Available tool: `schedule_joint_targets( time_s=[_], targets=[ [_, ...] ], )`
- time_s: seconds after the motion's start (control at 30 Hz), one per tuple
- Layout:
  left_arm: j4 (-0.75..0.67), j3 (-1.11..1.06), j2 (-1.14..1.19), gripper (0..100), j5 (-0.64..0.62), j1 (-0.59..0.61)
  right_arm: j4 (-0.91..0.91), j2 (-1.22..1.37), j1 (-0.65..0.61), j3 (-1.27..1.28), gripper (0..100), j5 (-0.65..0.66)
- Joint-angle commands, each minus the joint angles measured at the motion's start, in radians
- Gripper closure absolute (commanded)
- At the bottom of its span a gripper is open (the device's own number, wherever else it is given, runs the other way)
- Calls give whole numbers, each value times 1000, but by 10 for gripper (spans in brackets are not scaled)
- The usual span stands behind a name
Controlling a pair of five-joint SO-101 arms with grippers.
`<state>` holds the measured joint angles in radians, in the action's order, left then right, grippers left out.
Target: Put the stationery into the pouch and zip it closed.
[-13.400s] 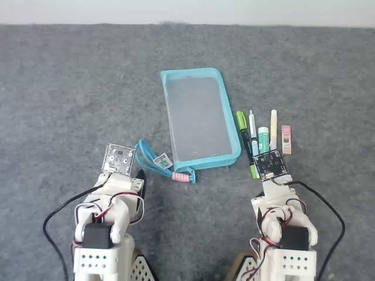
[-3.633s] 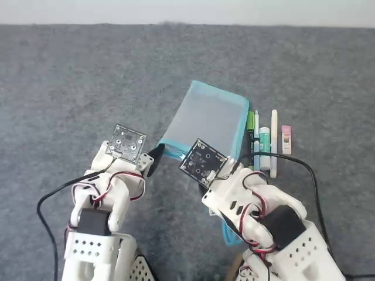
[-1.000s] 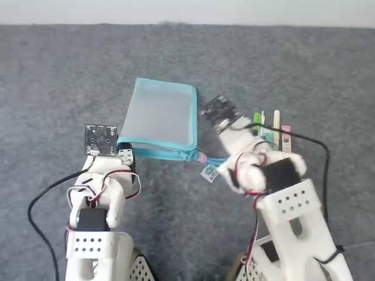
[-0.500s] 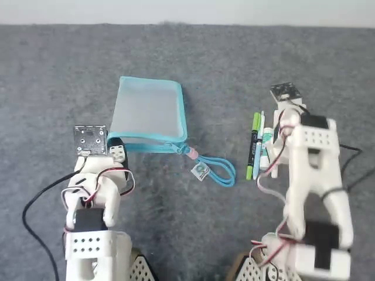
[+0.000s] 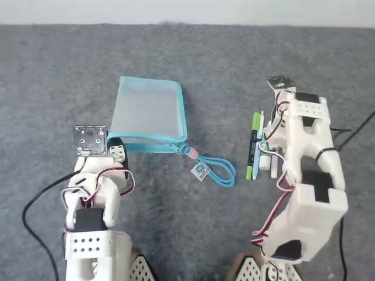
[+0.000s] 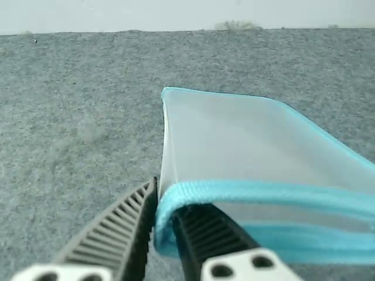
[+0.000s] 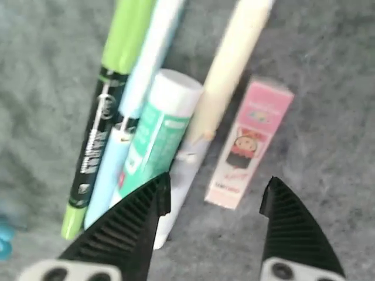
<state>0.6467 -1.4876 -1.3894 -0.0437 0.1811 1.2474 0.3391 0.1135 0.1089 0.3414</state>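
Lighting: bright, even, diffuse light is falling from overhead across the grey carpeted table point(image 5: 53, 70); shadows are lying faint, soft-edged.

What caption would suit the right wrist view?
Right pincer open over the pink box, beside a cream pen, glue stick, blue pen and green marker on grey mat.

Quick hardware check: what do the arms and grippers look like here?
The left arm and right arm are white printed shells with black servos, red-white-black wiring, black cables. The left gripper and right gripper have black ribbed fingers on white bases.
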Motion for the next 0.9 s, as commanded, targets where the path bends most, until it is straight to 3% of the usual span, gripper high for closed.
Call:
schedule_joint_targets(
  time_s=[0.0, 0.6, 0.87],
  targets=[
    [-38, 13, 0, 989, -3, 5, -10, -8, 47, -66, 760, 14],
    [-38, 1, -2, 989, -3, 2, -107, -2, 31, -64, 764, 6],
    [-40, -2, -2, 989, -3, 2, -137, 124, 28, -77, 764, 12]
  ],
)
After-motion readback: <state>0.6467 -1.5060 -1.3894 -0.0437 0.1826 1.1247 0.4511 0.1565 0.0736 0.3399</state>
